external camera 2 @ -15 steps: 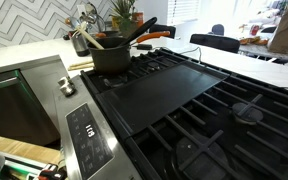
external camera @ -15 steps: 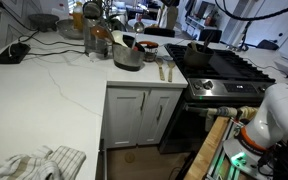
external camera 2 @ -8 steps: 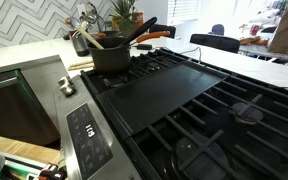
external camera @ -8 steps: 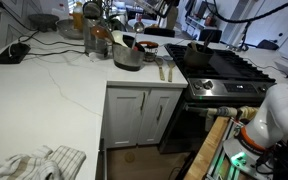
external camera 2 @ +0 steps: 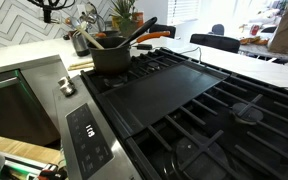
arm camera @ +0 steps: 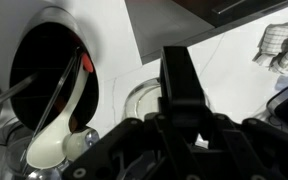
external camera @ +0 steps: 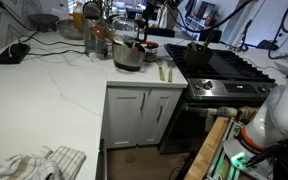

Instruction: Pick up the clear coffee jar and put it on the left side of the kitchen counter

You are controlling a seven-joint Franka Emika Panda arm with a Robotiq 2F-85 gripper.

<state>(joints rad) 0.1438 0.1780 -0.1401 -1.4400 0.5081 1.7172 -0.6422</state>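
In the wrist view the clear coffee jar shows only as a round glass rim above the white kitchen counter, held in my dark gripper. One finger stands in front and hides the other, so the jaw opening does not show. The round steel pot with a white ladle shows beside the jar. In an exterior view the gripper hangs over the back of the counter, just above the steel pot. I cannot pick out the jar there. The gripper also shows in an exterior view.
Orange-tinted glass containers and a bowl stand at the back of the counter. A black power strip and a crumpled cloth lie on it. The black stove top holds a dark pot.
The arm has swung in from above. The gripper now holds the jar over the pot at the back of the counter, lower than before.
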